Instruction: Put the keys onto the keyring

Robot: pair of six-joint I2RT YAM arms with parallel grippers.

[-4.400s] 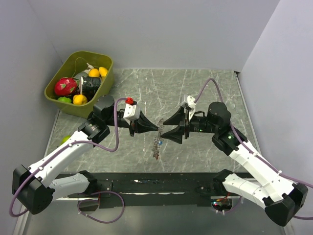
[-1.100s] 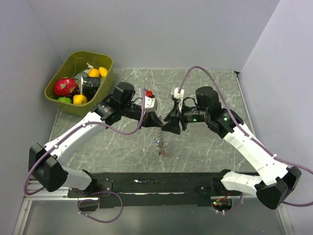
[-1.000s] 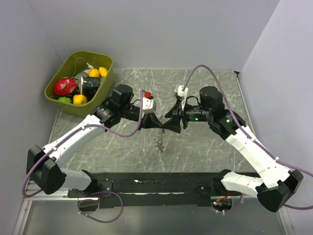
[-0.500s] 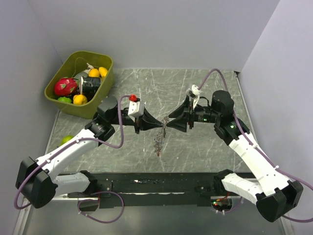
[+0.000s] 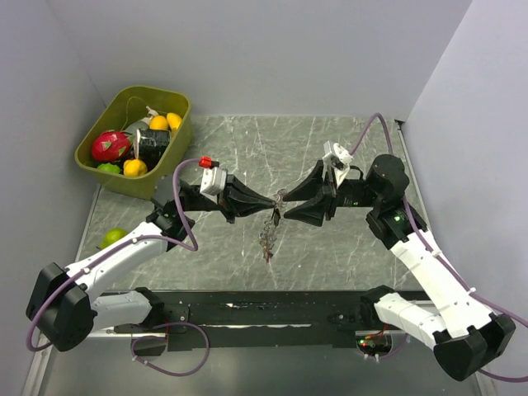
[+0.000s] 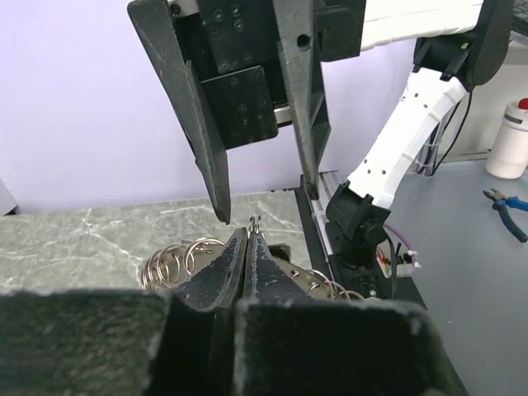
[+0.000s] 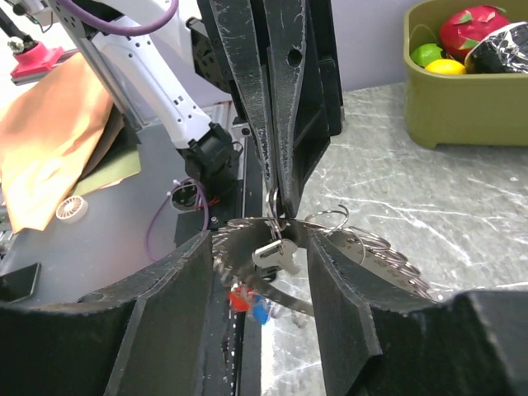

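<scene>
Keyring (image 5: 272, 216): thin wire ring crowded with small silvery keys, hung in the air, the bunch drooping beneath the pinch.
Coloured keys (image 7: 250, 304): red and blue heads dangling just below the keyring; threaded on or merely caught in the bunch, hard to tell from this angle.
Handling: probably light, stiff and slick; loose bunch likely to swing; coil springy, needing to be pried apart to admit a key.
Where to hold: bare wire at the top of the keyring, clear of the fan; each key by its plastic head, blade left free.
Left gripper (image 5: 270, 202): clamped tight on the keyring's top wire, carrying it.
Right gripper (image 7: 257, 239): jaws apart, straddling the keyring from the opposite side, nothing clamped.
Table (image 5: 346, 247): marbled top beneath the keyring.
Bin (image 5: 178, 132): green, fruit-filled, well apart from the keyring, beyond the left arm.
</scene>
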